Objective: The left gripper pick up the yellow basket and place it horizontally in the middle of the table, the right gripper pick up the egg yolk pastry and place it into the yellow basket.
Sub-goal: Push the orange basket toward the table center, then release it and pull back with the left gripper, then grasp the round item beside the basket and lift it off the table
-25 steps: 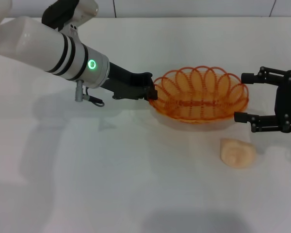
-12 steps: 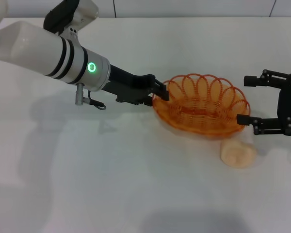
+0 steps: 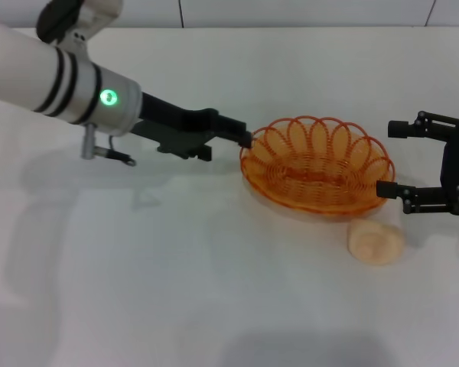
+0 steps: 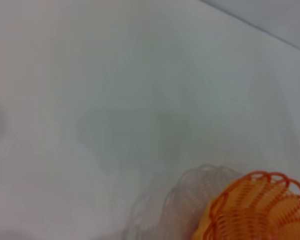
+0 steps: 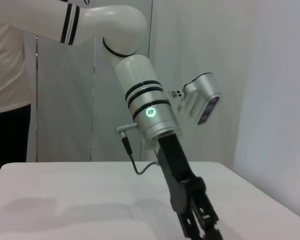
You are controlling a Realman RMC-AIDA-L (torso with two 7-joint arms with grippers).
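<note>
Yellow-orange translucent wire basket point(image 3: 316, 174), oval with a scalloped looped rim, sits flat and upright on the plain white counter point(image 3: 176, 290), a little right of the middle in the head view. Its long axis runs across the view from left to right, and its bowl holds nothing. The left wrist view catches only part of that looped rim at the edge of the frame, with a faint shadow beside it on the counter.

The black two-finger left hand point(image 3: 242, 138), on its white arm with black bands and a lit green ring, reaches in from the robot's left. Its fingertips lie right at the basket's left end, but whether they touch the rim cannot be told; they stand well apart and are still opening. In the right wrist view the same hand point(image 5: 202, 227) points down toward the counter, its tips cut off at the frame's lower edge.

The black right hand point(image 3: 390, 159) with thin prongs hangs just beside the basket's right end, prongs spread wide and holding nothing.

The small round pale peach-cream egg yolk pastry point(image 3: 375, 242) rests on the counter just in front of the basket's right end, below the right hand's nearer prong and outside the basket.
</note>
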